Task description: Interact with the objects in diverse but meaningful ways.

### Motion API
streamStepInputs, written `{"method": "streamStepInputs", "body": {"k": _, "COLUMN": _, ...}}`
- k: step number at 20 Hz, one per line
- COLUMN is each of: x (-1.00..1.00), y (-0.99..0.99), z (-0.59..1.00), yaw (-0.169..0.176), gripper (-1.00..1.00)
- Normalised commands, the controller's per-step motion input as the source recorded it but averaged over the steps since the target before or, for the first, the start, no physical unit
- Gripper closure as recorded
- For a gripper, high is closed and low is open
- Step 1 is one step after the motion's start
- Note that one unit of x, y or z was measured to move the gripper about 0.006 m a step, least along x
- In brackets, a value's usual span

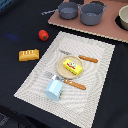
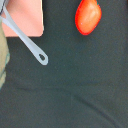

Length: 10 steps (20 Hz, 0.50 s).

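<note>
Red and rounded, the small food piece (image 1: 43,34) (image 2: 88,16) lies on the dark bench (image 1: 15,65), left of the placemat (image 1: 95,65), beyond the bread loaf (image 1: 28,54). The hand is out of view, its state untellable; the wrist camera looks down just beside the piece.

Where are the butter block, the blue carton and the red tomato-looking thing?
yellow butter block (image 1: 73,66), exterior view, its top face.
pale blue carton (image 1: 53,89), exterior view, its front face.
small red food (image 2: 88,16), wrist view, its middle.
</note>
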Motion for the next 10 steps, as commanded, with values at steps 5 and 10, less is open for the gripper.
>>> {"method": "streamStepInputs", "body": {"k": 5, "x": 0.0, "y": 0.0, "z": 0.0, "yaw": 0.001, "gripper": -1.0}}
{"method": "streamStepInputs", "body": {"k": 10, "x": 0.07, "y": -0.1, "z": -0.21, "yaw": -0.019, "gripper": -1.0}}
